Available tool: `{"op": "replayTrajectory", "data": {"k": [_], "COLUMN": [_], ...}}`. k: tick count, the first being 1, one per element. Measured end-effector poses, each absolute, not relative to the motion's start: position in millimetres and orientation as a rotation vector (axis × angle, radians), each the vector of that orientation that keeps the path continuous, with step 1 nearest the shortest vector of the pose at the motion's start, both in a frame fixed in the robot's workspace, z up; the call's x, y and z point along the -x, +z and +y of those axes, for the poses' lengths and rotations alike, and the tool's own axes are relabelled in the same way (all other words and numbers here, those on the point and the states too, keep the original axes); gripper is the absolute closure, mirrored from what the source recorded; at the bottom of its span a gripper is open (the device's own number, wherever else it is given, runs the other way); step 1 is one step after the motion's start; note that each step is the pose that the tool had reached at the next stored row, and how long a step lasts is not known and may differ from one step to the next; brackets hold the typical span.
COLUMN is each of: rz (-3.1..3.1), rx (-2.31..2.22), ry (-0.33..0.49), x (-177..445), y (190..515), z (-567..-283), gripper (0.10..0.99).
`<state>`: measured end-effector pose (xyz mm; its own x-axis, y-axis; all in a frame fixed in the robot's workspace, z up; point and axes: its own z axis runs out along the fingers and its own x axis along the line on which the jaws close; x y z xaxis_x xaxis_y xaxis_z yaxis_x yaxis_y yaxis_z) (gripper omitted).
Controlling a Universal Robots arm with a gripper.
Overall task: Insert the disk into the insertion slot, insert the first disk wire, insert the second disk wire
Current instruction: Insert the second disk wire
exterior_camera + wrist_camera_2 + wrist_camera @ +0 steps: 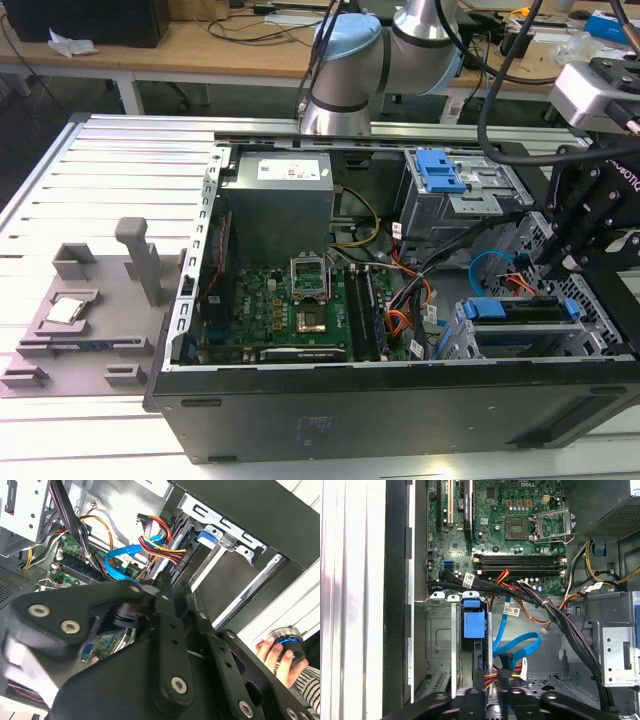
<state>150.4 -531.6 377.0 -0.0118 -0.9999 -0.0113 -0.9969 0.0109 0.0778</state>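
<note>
Blue plastic is what I find first: the carrier of the disk (488, 308) sits inside the insertion slot (458, 348), the silver perforated cage in the open computer case (300, 420) on the exterior view's right, so the disk is in its bay. In the first wrist view I see it edge-on, its blue tab toward the motherboard (520, 525). The gripper (492, 694) hangs close over the other end of that bay, down among the cabling. The claw is a little open, but whether it has hold of anything, I cannot tell. Nearest it are a blue flat cable (520, 645), looped just beside the disk and ending in a black plug (506, 659), and a bundle of red, yellow and black wires (159, 542) running toward the same end of the disk. Whether either one is seated I cannot tell. Elsewhere in the case stands a grey cage with a blue lever (440, 170), apart from the gripper. On the slatted metal table (120, 150), at the exterior view's left, lies a grey fixture (120, 290). In the second wrist view a person's hand (275, 655) rests on a round black knob with a blue ring (291, 642) outside the case.
</note>
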Motion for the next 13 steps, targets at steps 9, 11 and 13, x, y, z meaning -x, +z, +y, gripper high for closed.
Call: {"op": "replayTrajectory", "data": {"k": [9,11,13], "rz": [-2.189,-2.182,-2.174], "rx": [-2.185,-2.192,-2.2], "ry": [-0.098,-0.097,-0.097], "x": [-149.9,-146.2,-136.9], "y": [376.7,376.2,374.9], "z": [-519.5,-513.7,-513.7], "gripper": [0.667,0.667,0.667]}}
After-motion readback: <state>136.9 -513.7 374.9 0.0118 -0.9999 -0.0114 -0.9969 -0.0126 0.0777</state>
